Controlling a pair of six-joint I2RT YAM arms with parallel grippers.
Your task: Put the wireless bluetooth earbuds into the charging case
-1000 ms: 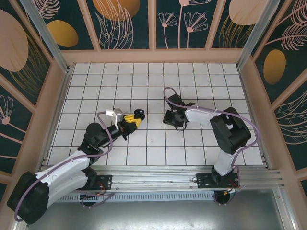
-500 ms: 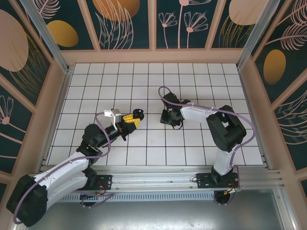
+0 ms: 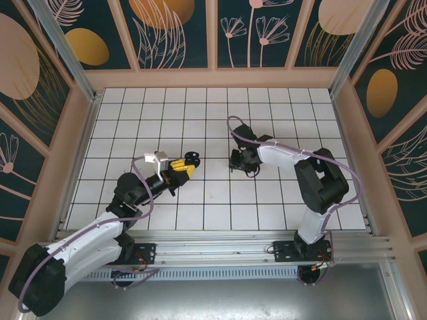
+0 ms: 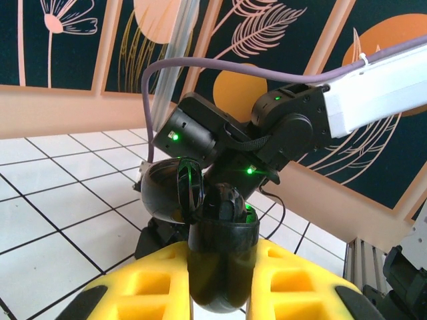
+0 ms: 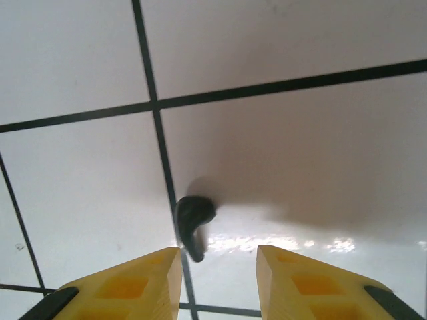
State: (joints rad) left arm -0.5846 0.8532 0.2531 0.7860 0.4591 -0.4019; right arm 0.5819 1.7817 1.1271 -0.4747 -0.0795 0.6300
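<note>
Right now my left gripper (image 4: 223, 270) pinches the open black case (image 4: 200, 200); my right gripper (image 5: 219, 263) stands spread low over a black earbud (image 5: 194, 215), which lies on a tile's grid line (image 5: 162, 150).

White tile floor (image 3: 167, 110), black grid lines, glossy, with glare patches in the right wrist view. Walls (image 3: 253, 33) are dark teal panels with pale leaf and flower line-art plus orange discs, in peach frames (image 3: 213, 78). Aluminium posts (image 3: 60, 47) in the back corners. Aluminium rail (image 3: 220, 243) along the near edge, grey sheet metal (image 3: 233, 300) below it. Lighting is even.
</note>
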